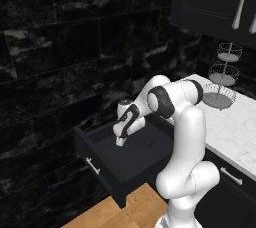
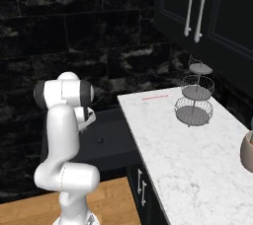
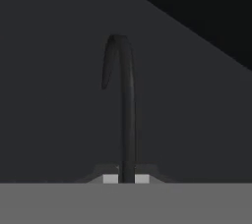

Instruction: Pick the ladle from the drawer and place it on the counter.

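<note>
**Kitchen, rendered**

You are looking at a home-style kitchen. White marble worktop (image 2: 197, 155) on black base cabinets (image 2: 143, 189), black wall cupboards (image 2: 207, 7) with long silver handles, black marble wall tiles (image 1: 60, 47). Three-tier wire stand (image 2: 194, 95) on the slab, open drawer (image 1: 120, 157) below, wood floor (image 1: 125, 212).

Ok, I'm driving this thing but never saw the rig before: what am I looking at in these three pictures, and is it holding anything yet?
The white jointed machine is a robot arm on a base that drives. Two pictures come from cameras on that base, behind the arm to its left and right; the third looks along the gripper itself. The arm reaches down into the open black drawer. In the hand view the two light fingertips sit closed against the thin dark handle of the ladle, whose hooked end curls away over the drawer floor. On the white marble counter stand a three-tier wire basket stand and, at the edge, part of a brownish jar.
</note>
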Tool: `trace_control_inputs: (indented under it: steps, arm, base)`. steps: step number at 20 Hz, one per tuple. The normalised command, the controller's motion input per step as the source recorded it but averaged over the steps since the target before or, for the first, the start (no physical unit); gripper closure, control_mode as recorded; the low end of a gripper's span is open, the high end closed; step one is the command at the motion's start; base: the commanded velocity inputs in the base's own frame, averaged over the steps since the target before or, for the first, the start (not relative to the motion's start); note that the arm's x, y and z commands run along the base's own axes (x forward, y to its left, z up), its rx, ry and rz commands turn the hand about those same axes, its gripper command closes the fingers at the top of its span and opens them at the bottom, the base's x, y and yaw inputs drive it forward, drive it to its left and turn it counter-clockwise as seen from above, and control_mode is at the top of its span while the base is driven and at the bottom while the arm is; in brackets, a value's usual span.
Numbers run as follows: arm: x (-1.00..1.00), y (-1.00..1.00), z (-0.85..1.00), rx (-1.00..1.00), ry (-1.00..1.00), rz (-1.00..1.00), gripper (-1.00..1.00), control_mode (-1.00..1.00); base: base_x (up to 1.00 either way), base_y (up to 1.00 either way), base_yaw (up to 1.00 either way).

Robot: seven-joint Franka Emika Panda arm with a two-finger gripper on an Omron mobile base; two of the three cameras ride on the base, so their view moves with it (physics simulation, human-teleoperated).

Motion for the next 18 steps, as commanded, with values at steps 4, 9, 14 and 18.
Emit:
trace_control_inputs:
  steps: [4,9,14,18]
  arm:
    - [0.11,-0.14,1.00,0.01,-0.11,0.00,1.00,-1.00]
    - [0.49,-0.13,1.00,0.00,-0.11,-0.01,1.00,-1.00]
    - [0.36,-0.15,1.00,0.00,-0.02,-0.19,1.00,-1.00]
    - [0.01,-0.96,0.98,0.05,-0.05,-0.25,1.00,-1.00]
  base:
    - [0.00,0.00,0.00]
    - [0.00,0.00,0.00]
    - [0.00,0.00,0.00]
    - [0.00,0.00,0.00]
